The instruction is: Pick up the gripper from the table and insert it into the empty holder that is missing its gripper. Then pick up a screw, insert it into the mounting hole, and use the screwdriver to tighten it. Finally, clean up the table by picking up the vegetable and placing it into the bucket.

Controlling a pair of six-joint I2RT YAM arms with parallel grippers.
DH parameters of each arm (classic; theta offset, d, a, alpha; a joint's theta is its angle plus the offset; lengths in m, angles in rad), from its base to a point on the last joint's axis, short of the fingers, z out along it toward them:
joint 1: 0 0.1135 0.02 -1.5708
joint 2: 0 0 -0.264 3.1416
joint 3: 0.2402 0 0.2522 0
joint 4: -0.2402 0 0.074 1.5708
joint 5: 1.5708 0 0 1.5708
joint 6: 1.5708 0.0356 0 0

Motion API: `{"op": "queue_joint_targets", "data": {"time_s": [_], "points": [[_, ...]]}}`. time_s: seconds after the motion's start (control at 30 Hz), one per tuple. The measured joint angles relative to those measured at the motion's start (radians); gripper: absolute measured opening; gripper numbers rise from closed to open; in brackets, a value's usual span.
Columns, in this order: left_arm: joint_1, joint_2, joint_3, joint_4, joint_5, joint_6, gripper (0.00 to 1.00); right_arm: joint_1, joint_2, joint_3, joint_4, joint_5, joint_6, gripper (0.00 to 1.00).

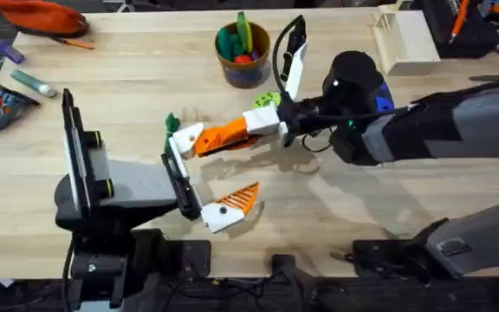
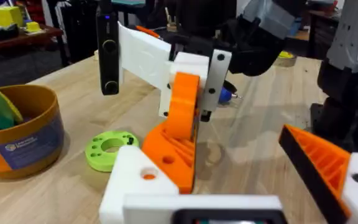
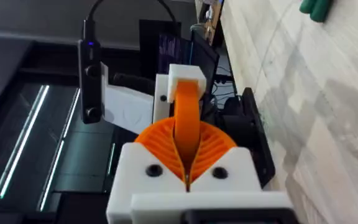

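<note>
The orange gripper (image 1: 223, 135) lies level above the table, one end seated in the white holder (image 1: 186, 139) on my left arm's tip. My right gripper (image 1: 256, 126) is shut on its other end; in the right wrist view the orange gripper (image 3: 188, 115) runs from my pads into the holder (image 3: 185, 78). My left gripper (image 1: 213, 173) is open, and its other finger (image 1: 236, 201) carries an orange tip. The dark-green vegetable (image 1: 171, 122) lies just beyond the holder. The bucket (image 1: 243, 61) stands at the back centre with toys in it. The blue screwdriver is partly in view behind my right gripper; the screw is out of view.
A bright green disc (image 1: 267, 100) lies beside my right gripper. A teal marker (image 1: 33, 82), a grey-orange tool (image 1: 3, 108) and a red pouch (image 1: 42, 17) sit at the far left. A wooden box (image 1: 405, 39) stands back right. Bare table lies front centre.
</note>
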Motion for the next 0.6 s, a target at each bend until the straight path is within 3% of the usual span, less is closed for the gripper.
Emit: {"op": "queue_joint_targets", "data": {"time_s": [0.6], "points": [[0.000, 0.000, 0.000, 0.000, 0.001, 0.000, 0.985, 0.033, 0.000, 0.003, 0.000, 0.064, -0.005, 0.009]]}}
